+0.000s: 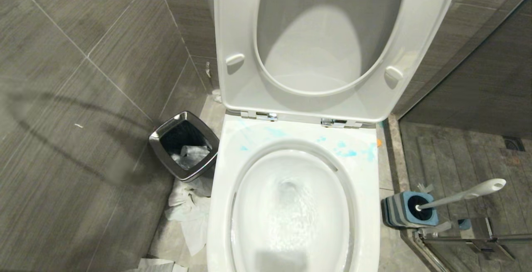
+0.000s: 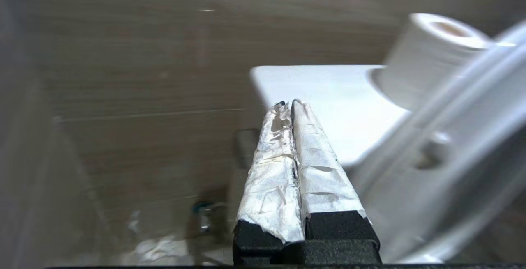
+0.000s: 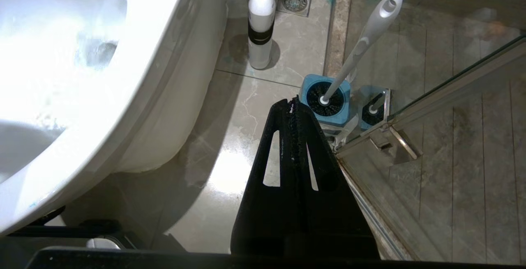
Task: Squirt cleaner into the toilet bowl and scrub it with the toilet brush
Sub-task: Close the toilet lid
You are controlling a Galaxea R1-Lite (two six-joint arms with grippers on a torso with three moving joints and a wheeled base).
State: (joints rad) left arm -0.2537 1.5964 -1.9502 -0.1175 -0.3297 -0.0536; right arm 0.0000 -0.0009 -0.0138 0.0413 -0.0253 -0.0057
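The toilet bowl (image 1: 291, 209) fills the middle of the head view, water swirling in it, seat and lid (image 1: 316, 43) raised, blue smears on the rim behind the bowl. The toilet brush (image 1: 465, 195) stands in its blue-and-grey holder (image 1: 405, 209) on the floor to the bowl's right. The cleaner (image 3: 261, 22), a white bottle with an orange cap, stands upright on the floor beside the toilet base. My left gripper (image 2: 289, 104), fingers wrapped in white, is shut and empty beside the tank top (image 2: 324, 96). My right gripper (image 3: 290, 100) is shut and empty, above the floor near the brush holder (image 3: 326, 102).
A steel-rimmed trash bin (image 1: 185, 145) stands left of the toilet, with crumpled paper (image 1: 189, 209) on the floor by it. A toilet paper roll (image 2: 427, 55) sits on the tank. A glass shower partition with a metal rail (image 3: 411, 113) runs to the right of the brush holder. A floor drain (image 3: 294, 1) lies behind the bottle.
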